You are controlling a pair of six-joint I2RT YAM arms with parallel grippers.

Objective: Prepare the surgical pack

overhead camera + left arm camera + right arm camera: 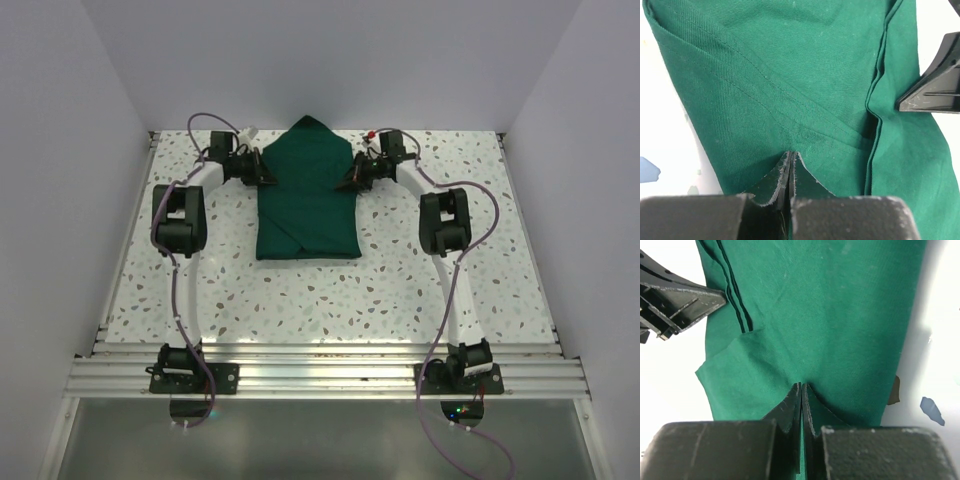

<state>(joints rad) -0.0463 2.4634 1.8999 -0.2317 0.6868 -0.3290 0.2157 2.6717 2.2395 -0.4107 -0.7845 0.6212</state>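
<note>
A speckled terrazzo bench (400, 290) fills the top view, boxed in by plain white walls (60, 150) on three sides; its near edge ends at a metal rail (320, 375) that carries the two arm bases.

The surgical pack (305, 200) lies toward the far middle of the bench: a dark green cloth folded into a rectangular bundle, with a pointed flap at its far end. Stitched hems and layered fold edges show in the wrist views. The cloth hides whatever lies inside.

The left arm (180, 220) and right arm (445, 225) reach in from either side, with purple cables (185, 300) looping along them.

The left gripper (262, 172) sits at the pack's left edge and the right gripper (352, 178) at its right edge, facing each other. Each wrist view shows its own fingers pressed together, tips against the green cloth. It is not clear whether a fold is caught between them.

A small white item (248, 130) and a red speck (372, 132) by the far wrists are too small to identify.
</note>
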